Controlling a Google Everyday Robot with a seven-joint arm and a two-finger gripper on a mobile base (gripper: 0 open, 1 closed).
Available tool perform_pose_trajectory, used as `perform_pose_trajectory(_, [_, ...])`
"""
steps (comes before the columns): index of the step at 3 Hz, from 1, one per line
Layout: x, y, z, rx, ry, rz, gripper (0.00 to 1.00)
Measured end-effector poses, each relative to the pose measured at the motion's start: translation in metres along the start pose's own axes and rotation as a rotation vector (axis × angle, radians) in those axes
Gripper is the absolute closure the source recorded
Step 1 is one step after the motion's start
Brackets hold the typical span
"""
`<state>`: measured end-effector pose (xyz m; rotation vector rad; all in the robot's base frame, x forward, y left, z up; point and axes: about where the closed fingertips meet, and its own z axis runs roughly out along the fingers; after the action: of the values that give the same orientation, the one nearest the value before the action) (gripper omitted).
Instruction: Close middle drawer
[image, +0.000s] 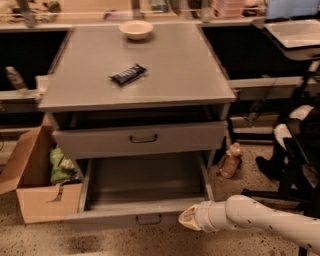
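The middle drawer (112, 216) is a wide shallow grey metal drawer, pulled far out near the floor, and its inside looks empty. Its low front panel has a small dark loop handle (148, 218) at centre. The gripper (187, 220) is the cream tip of my white arm (260, 220). It comes in from the lower right and sits at the right end of the drawer's front panel, close to or touching it. Above, the taller-fronted grey drawer (140, 139) stands slightly out.
On the cabinet top (170, 60) lie a dark snack bar (128, 74) and a cream bowl (136, 29). An open cardboard box (35, 200) with a green bag (61, 167) stands at the left. A small brown object (230, 160) and a chair base (295, 165) stand at the right.
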<state>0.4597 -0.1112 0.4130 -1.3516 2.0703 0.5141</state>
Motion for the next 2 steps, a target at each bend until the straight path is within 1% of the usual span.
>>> perform_pose_trajectory(1, [-0.018,-0.002,0.020,-0.044,-0.057,-0.067,1.00])
perform_pose_trajectory(2, [-0.038,0.006,0.044,-0.119,-0.097,-0.141,1.00])
